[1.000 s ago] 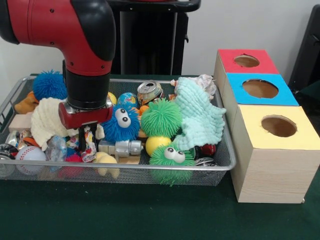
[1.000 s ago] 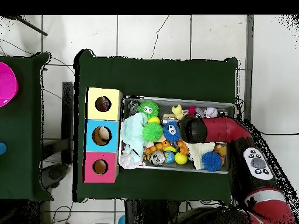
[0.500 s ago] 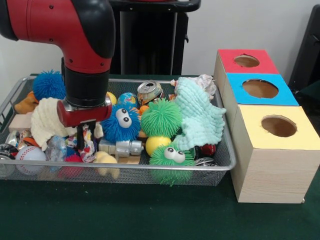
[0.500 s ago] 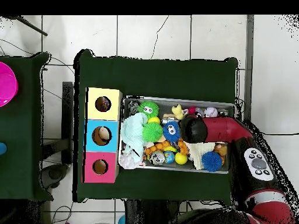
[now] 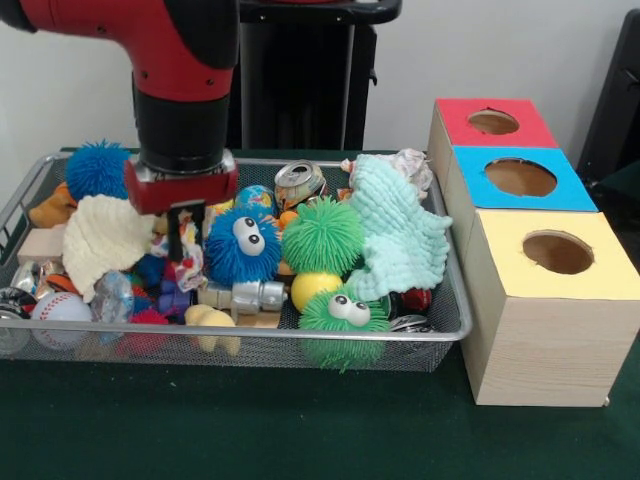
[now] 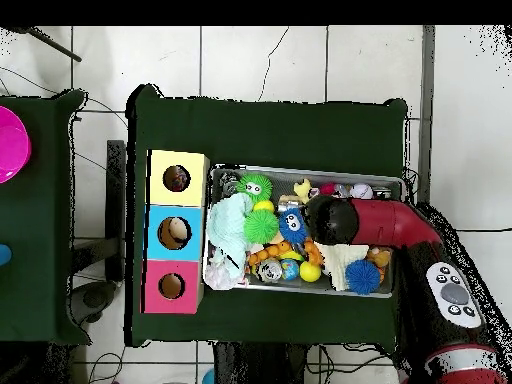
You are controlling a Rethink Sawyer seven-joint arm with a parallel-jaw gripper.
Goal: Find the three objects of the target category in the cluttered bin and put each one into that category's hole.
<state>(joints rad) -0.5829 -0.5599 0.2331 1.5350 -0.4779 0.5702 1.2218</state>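
Now that the hand [image 5: 180,232] has risen from where it sat half a second ago, closed on a patterned cloth scrap [image 5: 186,262] above the nine o'clock side of the bin [image 5: 445,300], we judge one pick is underway toward the holes.

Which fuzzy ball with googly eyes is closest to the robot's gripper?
The blue fuzzy ball, right beside the gripper. The other one with eyes, the green fuzzy ball, sits farther off at the basket's front edge.
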